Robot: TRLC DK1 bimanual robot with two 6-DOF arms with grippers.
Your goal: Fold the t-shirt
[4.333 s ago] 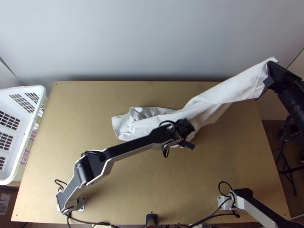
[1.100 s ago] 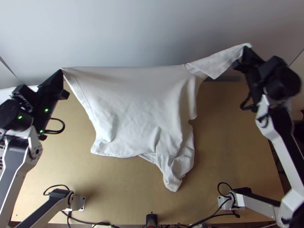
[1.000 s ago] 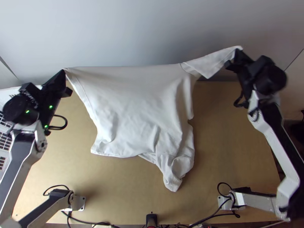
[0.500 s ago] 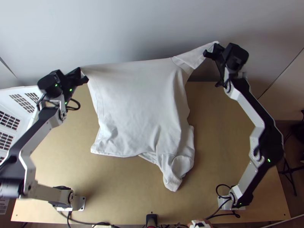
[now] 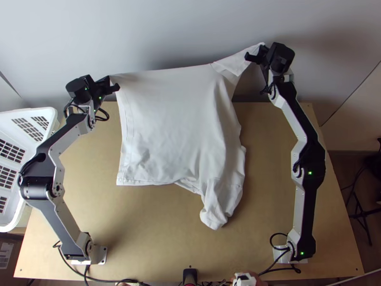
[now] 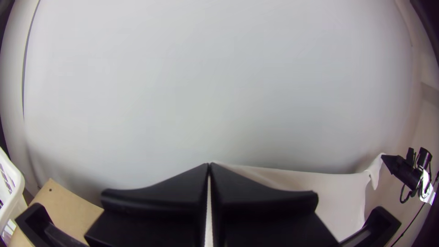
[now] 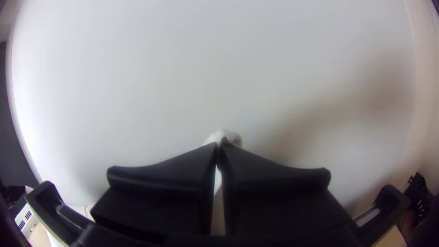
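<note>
Your t-shirt [image 5: 176, 114] stretches above the table [image 5: 76, 190], its upper edge lifted over the table's far edge and its lower part reaching down toward the middle of the table. You have the left gripper [image 5: 110, 79] above the table's far left corner, closed on one corner of the cloth. Your right gripper [image 5: 261, 48] is beyond the table's far edge, toward its right side, closed on the tip of what looks like a sleeve (the cloth droops a little there). Between the two, your fabric is spread fairly flat; nearer the table's front, its lower right part lies bunched in folds. You also have a white basket [image 5: 53, 116] at the table's left edge.
</note>
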